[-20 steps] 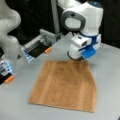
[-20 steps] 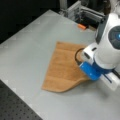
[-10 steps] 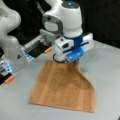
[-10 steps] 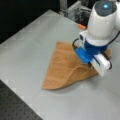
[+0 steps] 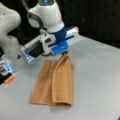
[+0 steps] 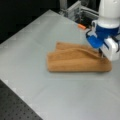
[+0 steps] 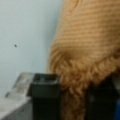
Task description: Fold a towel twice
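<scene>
The orange-brown towel (image 5: pixel 53 82) lies on the grey table, one long side lifted and draped over the rest, so a rounded fold runs along its length (image 6: pixel 75 58). My gripper (image 5: pixel 64 53) is shut on the towel's lifted corner at the far end and holds it well above the lower layer; in a front view it sits at the towel's right end (image 6: pixel 101 53). In the wrist view the terry cloth (image 7: pixel 87 42) fills the upper right, and its fuzzy edge is pinched between my two dark fingers (image 7: pixel 46 97).
A second white robot body (image 5: pixel 10 37) stands at a front view's left, with a small orange item (image 5: pixel 9 79) by its base. Metal rails and an orange piece (image 6: pixel 81 26) sit at the table's far edge. The grey table (image 6: pixel 30 50) spreads around the towel.
My gripper has carried the towel's corner across towards a front view's left, turning the flat towel into a lengthwise half fold.
</scene>
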Robot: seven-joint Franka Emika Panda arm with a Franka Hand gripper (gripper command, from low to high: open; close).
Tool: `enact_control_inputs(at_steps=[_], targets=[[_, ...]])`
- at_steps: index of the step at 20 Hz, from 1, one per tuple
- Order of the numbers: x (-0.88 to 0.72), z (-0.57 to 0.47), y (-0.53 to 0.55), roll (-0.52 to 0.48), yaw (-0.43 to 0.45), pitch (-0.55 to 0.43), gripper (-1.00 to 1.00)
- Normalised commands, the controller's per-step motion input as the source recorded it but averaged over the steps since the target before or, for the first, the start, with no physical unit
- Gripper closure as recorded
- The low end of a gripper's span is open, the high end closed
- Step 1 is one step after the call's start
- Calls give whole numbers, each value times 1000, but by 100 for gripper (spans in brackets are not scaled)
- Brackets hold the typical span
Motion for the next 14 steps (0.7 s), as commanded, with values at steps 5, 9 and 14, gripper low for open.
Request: enact_control_inputs(at_steps=[5, 9, 14], targets=[[-505, -33, -174, 38, -161, 159, 100], [-425, -104, -310, 18, -84, 109, 100], [-328, -300, -316, 86, 29, -63, 100]])
